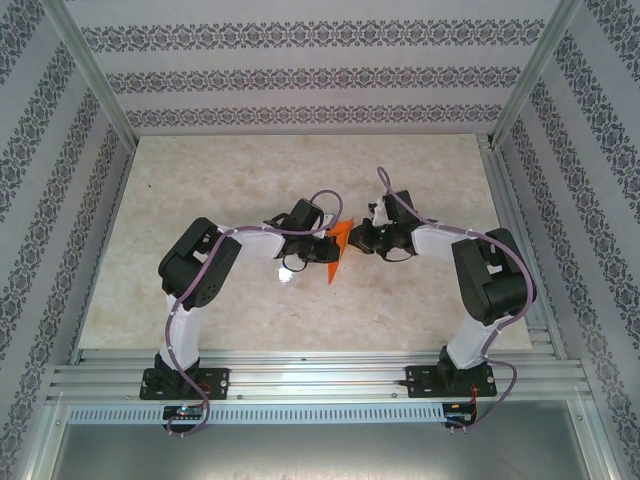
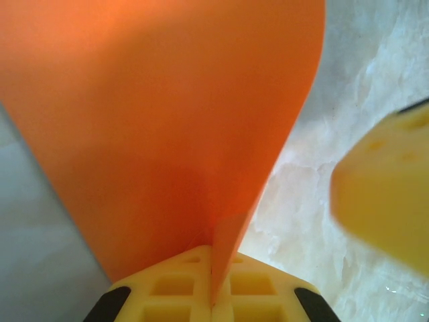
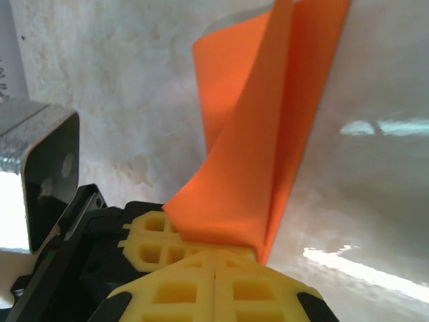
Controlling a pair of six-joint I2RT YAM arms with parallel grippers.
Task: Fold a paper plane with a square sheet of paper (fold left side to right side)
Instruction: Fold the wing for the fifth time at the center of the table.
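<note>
Left pincer [image 2: 213,298], with the right pincer [image 3: 214,272] shut empty just beside it, clenches the folded orange paper [image 1: 338,248] above the tabletop [image 1: 230,170].

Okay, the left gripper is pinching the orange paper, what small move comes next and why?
Probably lower the paper flat onto the table: only the left gripper is shut on it, the right gripper is shut empty beside it, and it stands loosely doubled between them, its bend rounded.

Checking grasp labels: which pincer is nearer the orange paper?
Left. The left pincer is shut on the orange paper, pinching its lower end. The right pincer is shut just beside it, tips at the paper's fold, no clear grip.
</note>
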